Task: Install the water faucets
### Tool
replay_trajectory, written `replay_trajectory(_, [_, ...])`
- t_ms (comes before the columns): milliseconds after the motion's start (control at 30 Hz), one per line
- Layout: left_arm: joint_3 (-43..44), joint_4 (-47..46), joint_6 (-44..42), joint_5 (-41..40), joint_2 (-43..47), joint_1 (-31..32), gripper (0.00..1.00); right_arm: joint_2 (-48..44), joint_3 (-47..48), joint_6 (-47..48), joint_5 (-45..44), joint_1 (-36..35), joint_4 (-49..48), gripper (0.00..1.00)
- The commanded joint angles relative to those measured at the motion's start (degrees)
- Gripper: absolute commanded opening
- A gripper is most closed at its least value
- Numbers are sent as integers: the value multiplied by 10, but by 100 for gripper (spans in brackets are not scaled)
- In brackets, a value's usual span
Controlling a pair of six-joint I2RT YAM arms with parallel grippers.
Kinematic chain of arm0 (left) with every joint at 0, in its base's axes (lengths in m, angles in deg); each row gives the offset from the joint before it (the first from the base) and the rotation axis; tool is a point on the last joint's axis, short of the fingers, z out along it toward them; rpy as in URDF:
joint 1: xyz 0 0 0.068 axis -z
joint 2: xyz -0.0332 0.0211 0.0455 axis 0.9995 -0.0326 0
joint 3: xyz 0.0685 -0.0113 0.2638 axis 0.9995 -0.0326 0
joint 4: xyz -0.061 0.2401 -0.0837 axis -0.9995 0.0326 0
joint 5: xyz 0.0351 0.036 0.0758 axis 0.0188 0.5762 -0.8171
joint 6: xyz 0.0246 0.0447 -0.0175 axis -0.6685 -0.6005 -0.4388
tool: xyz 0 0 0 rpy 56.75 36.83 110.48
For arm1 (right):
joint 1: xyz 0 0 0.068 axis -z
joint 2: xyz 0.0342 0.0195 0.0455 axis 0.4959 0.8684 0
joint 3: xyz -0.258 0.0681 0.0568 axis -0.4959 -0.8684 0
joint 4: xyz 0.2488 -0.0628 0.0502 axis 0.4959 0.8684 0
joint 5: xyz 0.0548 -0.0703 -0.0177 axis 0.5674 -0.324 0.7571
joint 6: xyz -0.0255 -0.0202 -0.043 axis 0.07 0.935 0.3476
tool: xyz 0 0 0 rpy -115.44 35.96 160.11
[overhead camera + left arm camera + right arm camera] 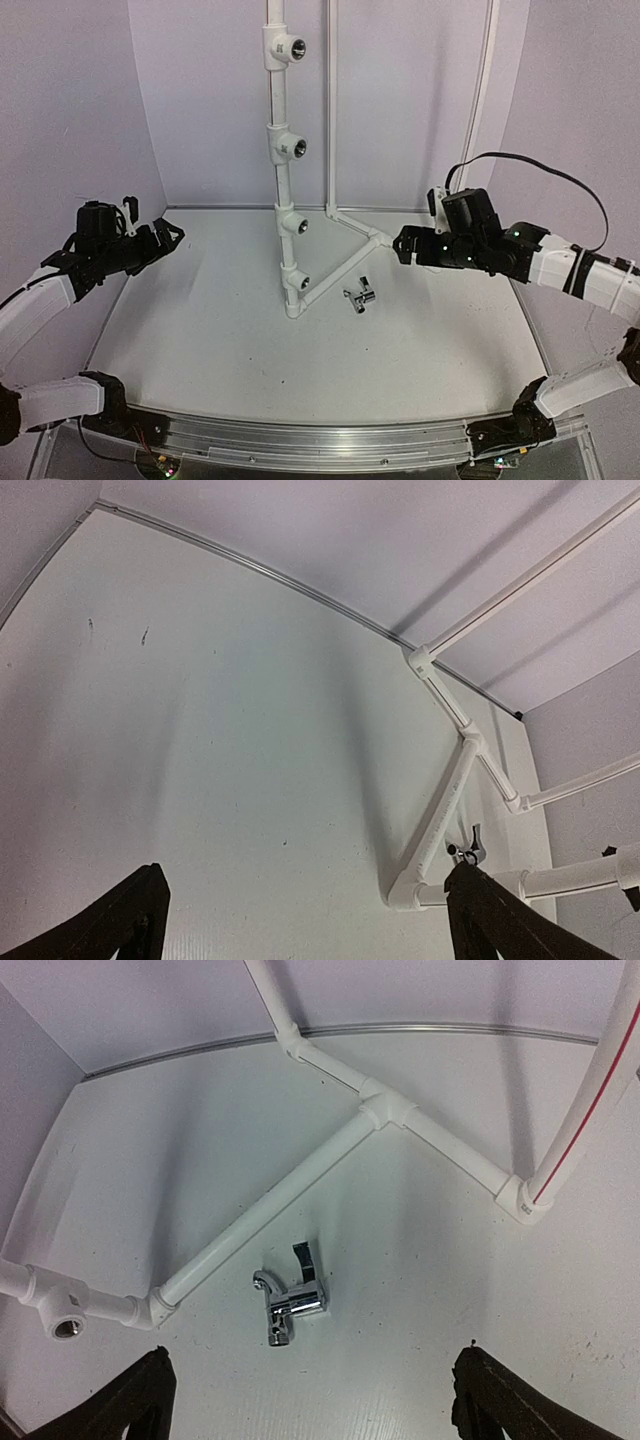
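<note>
My left pincer [172, 236], near the far left corner of the worktop [200, 340], and my right pincer [402, 244], in from the right edge, both gape wide and empty. The water faucet [290, 1298] lies mid-worktop, just beside the foot of the white pipe frame [283, 200]. My right wrist view shows its lever and spout clearly. My left wrist view catches only a sliver beyond the pipe.

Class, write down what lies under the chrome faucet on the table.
Only the white table shows around the faucet, which lies on it; the patch directly beneath is covered.
</note>
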Motion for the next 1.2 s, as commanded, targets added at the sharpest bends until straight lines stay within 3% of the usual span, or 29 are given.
replay_trajectory(0, [13, -4, 20, 25, -9, 0, 100, 95, 29, -19, -2, -2, -2, 98])
replay_trajectory(267, [-8, -2, 43, 77, -30, 11, 100, 257, 116, -51, 57, -2, 0, 98])
replay_trajectory(467, [-28, -2, 54, 71, -49, 63, 99, 366, 170, -86, 96, -1, 25, 98])
replay_trajectory(800, [-95, -3, 114, 35, -28, 166, 89, 429, 209, -95, 53, 13, 24, 91])
replay_trajectory(1167, [-124, -3, 159, -23, -21, 277, 77, 464, 237, -103, 98, 30, -1, 81])
